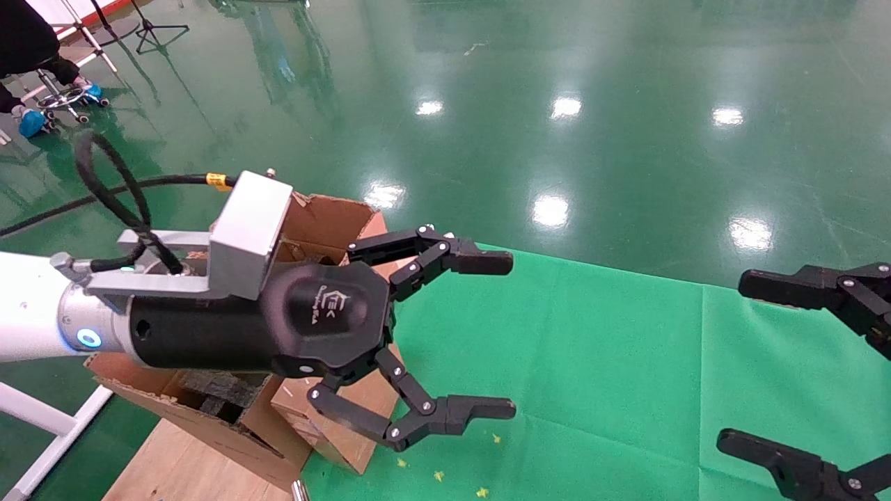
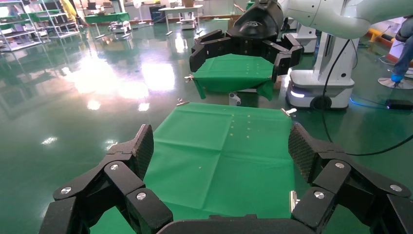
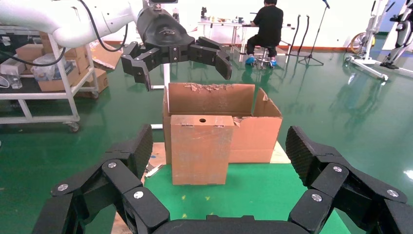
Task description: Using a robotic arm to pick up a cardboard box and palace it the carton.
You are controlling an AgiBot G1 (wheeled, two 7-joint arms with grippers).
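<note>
The cardboard box (image 3: 199, 148) stands on end on the green cloth, against the front wall of the carton (image 3: 253, 131). In the head view the box (image 1: 348, 435) shows under my left gripper, and the carton (image 1: 324, 216) with torn flaps and black foam (image 1: 223, 393) lies behind and below the arm. My left gripper (image 1: 512, 336) is open and empty, hovering above the box and carton; it also shows in the right wrist view (image 3: 185, 73). My right gripper (image 1: 731, 362) is open and empty at the right edge, facing the box.
A green cloth (image 1: 626, 348) covers the table. A wooden board (image 1: 181, 459) lies under the carton. A seated person (image 3: 265, 24) and a shelf trolley (image 3: 39, 73) are on the green floor behind. Metal clips (image 2: 287, 112) hold the cloth's edge.
</note>
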